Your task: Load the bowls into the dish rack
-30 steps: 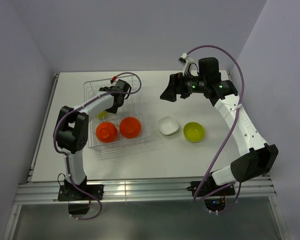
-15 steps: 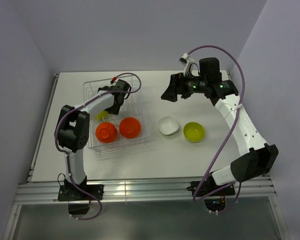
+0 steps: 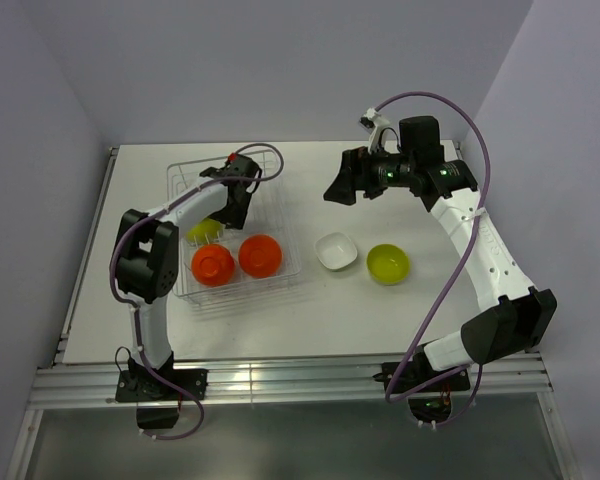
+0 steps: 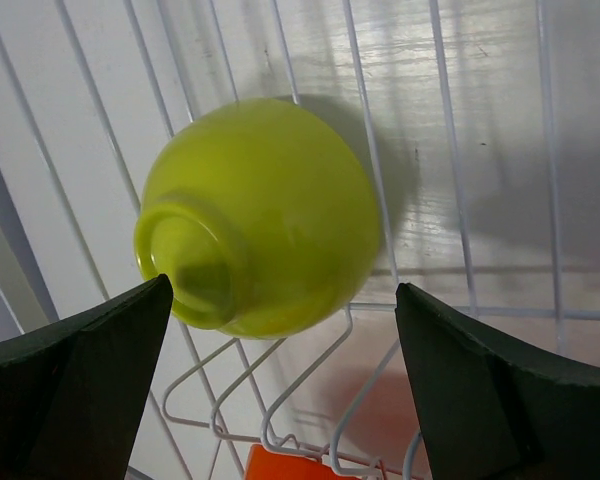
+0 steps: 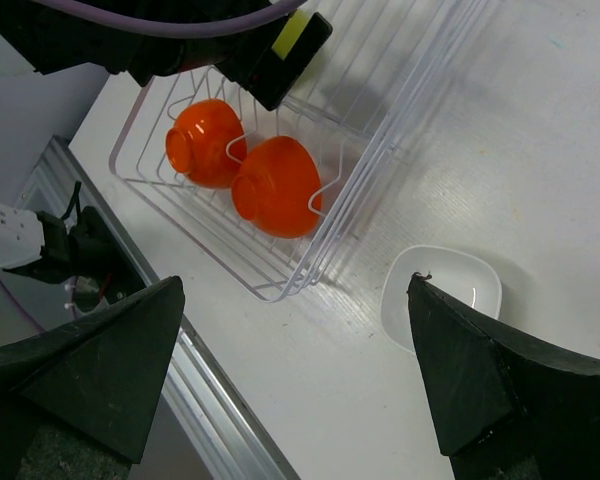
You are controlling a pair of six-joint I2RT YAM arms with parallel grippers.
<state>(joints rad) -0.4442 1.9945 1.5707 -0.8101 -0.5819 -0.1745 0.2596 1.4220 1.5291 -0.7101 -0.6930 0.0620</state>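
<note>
The wire dish rack (image 3: 276,215) holds two orange-red bowls (image 3: 212,265) (image 3: 261,255) and a lime green bowl (image 3: 204,231). My left gripper (image 3: 223,212) hovers open just above that green bowl (image 4: 260,215), which rests bottom-up on the rack wires (image 4: 360,150), free of both fingers (image 4: 80,390). A white bowl (image 3: 336,251) and a second lime green bowl (image 3: 388,263) sit on the table to the right of the rack. My right gripper (image 3: 342,185) hangs open, high above the table beyond the white bowl (image 5: 442,297), with nothing in it.
The rack's near right corner (image 5: 280,290) lies close to the white bowl. The left arm (image 5: 180,40) reaches over the rack's far side. The table's front rail (image 5: 210,400) runs below the rack.
My left gripper has opened and let go of the lime green bowl, which now lies in the rack. The right arm has barely moved.
</note>
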